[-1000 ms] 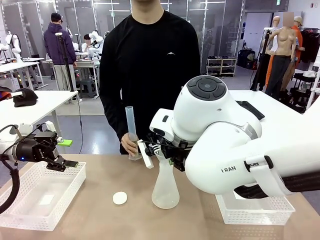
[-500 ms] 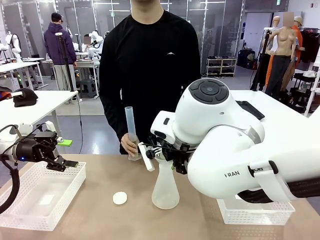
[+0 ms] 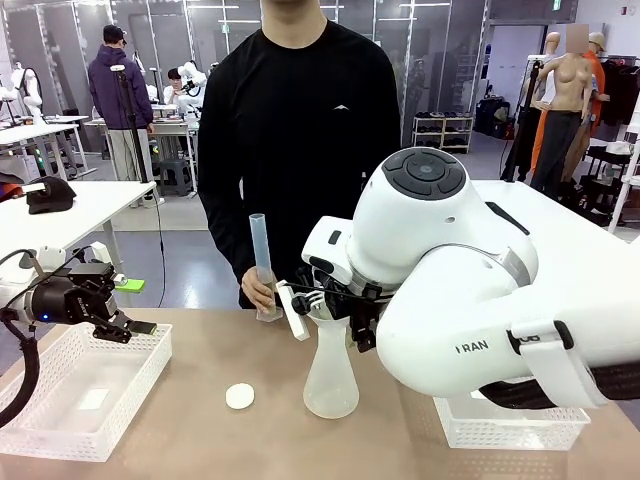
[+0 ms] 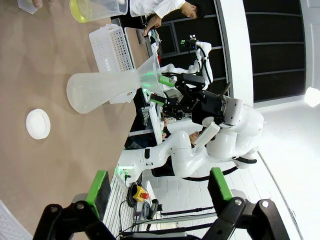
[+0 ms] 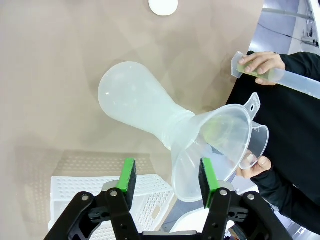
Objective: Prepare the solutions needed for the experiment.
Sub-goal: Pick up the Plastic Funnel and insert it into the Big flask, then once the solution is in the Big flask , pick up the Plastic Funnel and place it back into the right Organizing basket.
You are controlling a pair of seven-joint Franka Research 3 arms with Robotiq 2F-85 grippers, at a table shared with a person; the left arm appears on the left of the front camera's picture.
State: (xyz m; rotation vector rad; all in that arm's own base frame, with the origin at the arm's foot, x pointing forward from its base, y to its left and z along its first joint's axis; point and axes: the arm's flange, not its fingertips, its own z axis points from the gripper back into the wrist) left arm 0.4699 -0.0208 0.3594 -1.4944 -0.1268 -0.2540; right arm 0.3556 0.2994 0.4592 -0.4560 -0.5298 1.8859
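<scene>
A frosted conical flask (image 3: 330, 380) stands mid-table with a clear funnel (image 5: 212, 150) seated in its neck. My right gripper (image 5: 167, 177) is open. Its green pads (image 5: 129, 180) stand apart on either side of the funnel's cone, and I cannot tell whether they touch it. In the left wrist view the right gripper (image 4: 159, 90) sits at the flask's mouth. The solutions (image 4: 79, 10) show as a shallow yellow-green layer in a clear beaker (image 5: 255, 142) that a person's hand holds by the funnel. My left gripper (image 3: 130, 325) hangs open over the left basket (image 3: 40, 420).
The person's other hand holds a tall measuring cylinder (image 3: 262, 265) upright at the far edge. A small white round cap (image 3: 239, 396) lies left of the flask. A second white basket (image 3: 510, 425) sits at the right, under my right arm.
My right gripper's jaws have spread apart at the funnel and flask neck, and the right arm has lifted slightly. The left arm has not moved.
</scene>
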